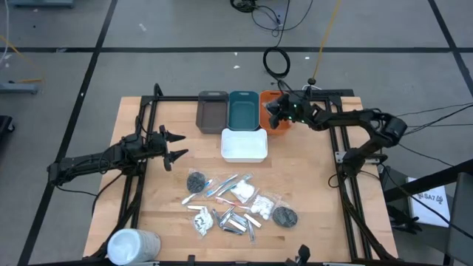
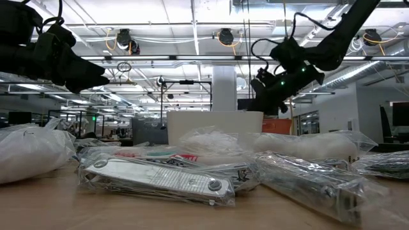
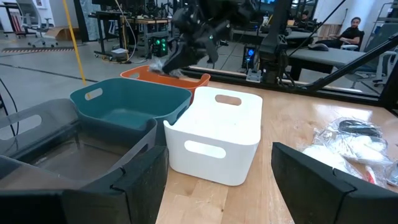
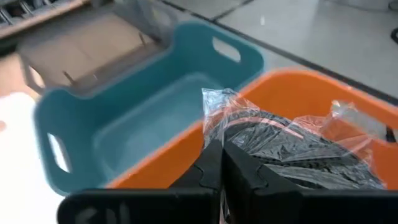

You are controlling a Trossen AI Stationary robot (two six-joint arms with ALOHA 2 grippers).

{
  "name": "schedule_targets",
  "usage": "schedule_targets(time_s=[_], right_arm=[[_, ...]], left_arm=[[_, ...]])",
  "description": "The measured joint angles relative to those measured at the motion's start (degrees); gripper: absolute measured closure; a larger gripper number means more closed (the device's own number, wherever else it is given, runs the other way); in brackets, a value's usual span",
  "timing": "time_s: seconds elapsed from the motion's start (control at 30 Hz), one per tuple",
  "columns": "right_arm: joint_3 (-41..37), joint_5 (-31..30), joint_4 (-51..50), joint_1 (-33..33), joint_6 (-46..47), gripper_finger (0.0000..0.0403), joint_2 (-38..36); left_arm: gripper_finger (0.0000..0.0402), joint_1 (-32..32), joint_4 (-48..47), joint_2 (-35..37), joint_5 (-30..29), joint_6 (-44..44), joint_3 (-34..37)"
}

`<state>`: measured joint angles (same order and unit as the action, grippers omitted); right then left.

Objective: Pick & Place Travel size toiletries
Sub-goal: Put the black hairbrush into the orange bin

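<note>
My right gripper (image 1: 275,112) hovers over the orange tray (image 1: 279,125) at the table's far side, shut on a dark round disc in clear wrap (image 4: 292,149). The left wrist view shows that packet (image 3: 163,64) below the gripper, at the orange tray's rim (image 3: 186,76). The other toiletries (image 1: 238,201) lie in a loose pile on the table's near half: two dark discs (image 1: 196,180), (image 1: 284,216), slim sticks, white packets and silver sachets. My left gripper (image 1: 174,146) waits open at the table's left, above the wood, touching nothing. My right gripper pinches the clear wrap at the edge of the disc packet (image 4: 216,135) between its two shut fingers (image 4: 205,171). The fingers slant down from the table's right. The packet sticks out past the fingertips over the orange tray (image 4: 292,93); whether it touches the tray's floor cannot be told.
Grey (image 1: 212,112), teal (image 1: 242,111) and orange trays stand in a row at the far edge, with a white tray (image 1: 244,145) just in front of them. A big white cylinder (image 1: 133,245) stands at the near left corner. Bare wood lies between the pile and the left arm.
</note>
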<state>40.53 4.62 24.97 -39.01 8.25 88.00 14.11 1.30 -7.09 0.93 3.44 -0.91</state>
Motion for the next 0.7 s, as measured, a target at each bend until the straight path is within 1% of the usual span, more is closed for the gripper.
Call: schedule_targets(time_s=[0.47, 0.57, 0.7], right_arm=[[-0.02, -0.13, -0.19, 0.01, 0.09, 0.0401, -0.22], [-0.02, -0.18, -0.42, 0.03, 0.07, 0.0391, -0.24], [-0.02, -0.24, -0.4, 0.03, 0.04, 0.0367, -0.24]], left_arm=[[0.0128, 0.01, 0.0, -0.01, 0.0, 0.02, 0.0], [0.0128, 0.0, 0.0, 0.0, 0.0, 0.02, 0.0], [0.0128, 0.0, 0.0, -0.01, 0.0, 0.01, 0.0]])
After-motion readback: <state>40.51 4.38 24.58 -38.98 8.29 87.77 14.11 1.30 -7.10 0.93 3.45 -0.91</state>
